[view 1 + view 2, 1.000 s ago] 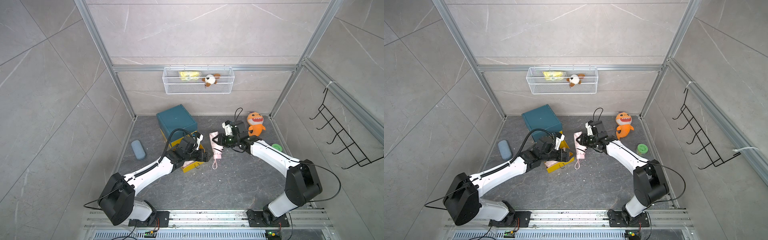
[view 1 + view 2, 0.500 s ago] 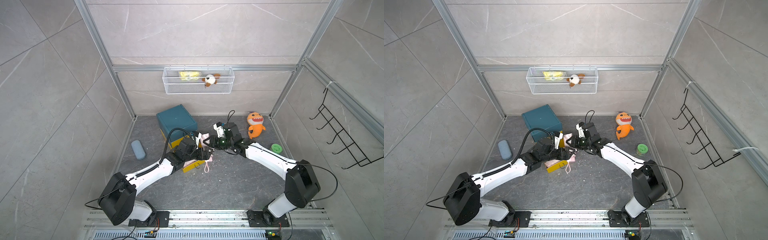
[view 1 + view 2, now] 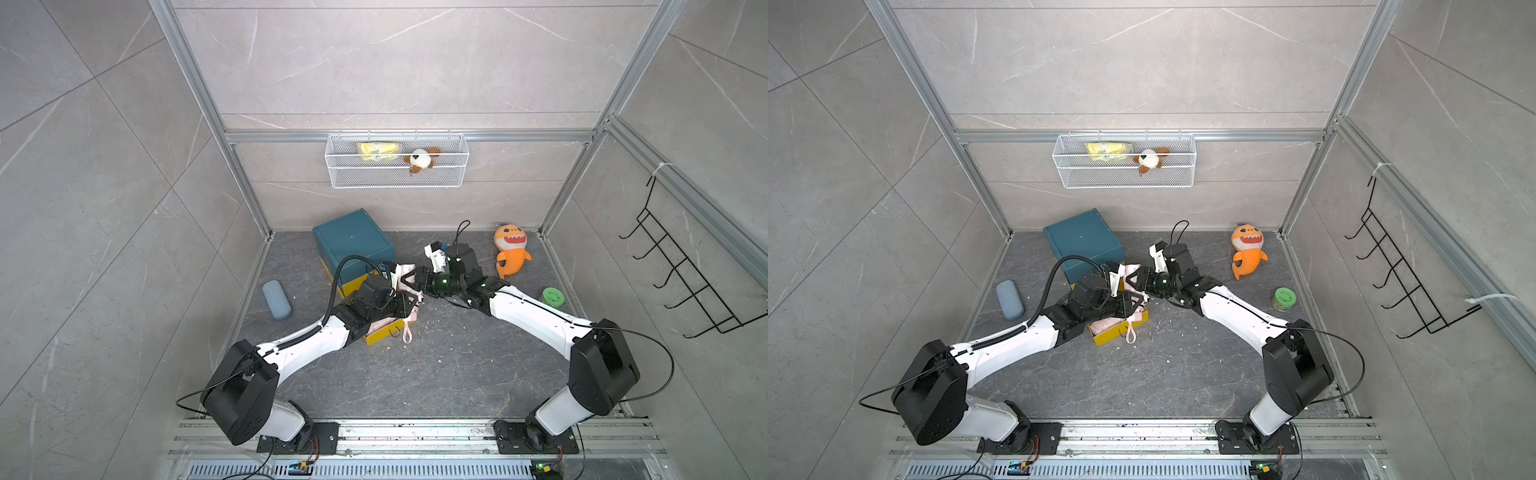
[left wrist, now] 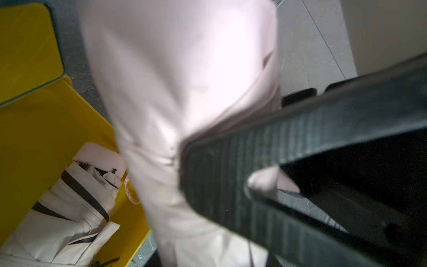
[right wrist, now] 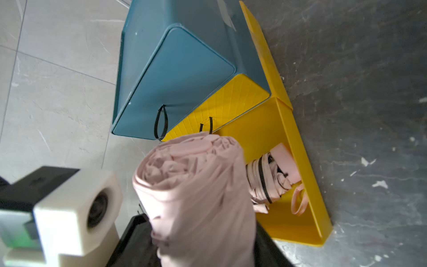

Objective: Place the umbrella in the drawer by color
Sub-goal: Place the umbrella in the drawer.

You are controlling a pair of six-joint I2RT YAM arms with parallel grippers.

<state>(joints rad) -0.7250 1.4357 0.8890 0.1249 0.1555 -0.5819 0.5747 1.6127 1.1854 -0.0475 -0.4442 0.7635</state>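
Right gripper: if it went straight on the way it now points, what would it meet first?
The pink umbrella: it lies right between the right gripper's jaws, filling the wrist view ahead. Behind it seems to be the teal drawer cabinet, but depth there is unclear.

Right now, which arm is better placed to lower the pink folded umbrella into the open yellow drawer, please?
Left: the left hand grips the pink folded umbrella over the open yellow drawer; the right hand's hold unclear.

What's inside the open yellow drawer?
Inside the yellow drawer lies a folded pale pink umbrella with a pink strap loop. The rolled pink umbrella in front hides the rest.
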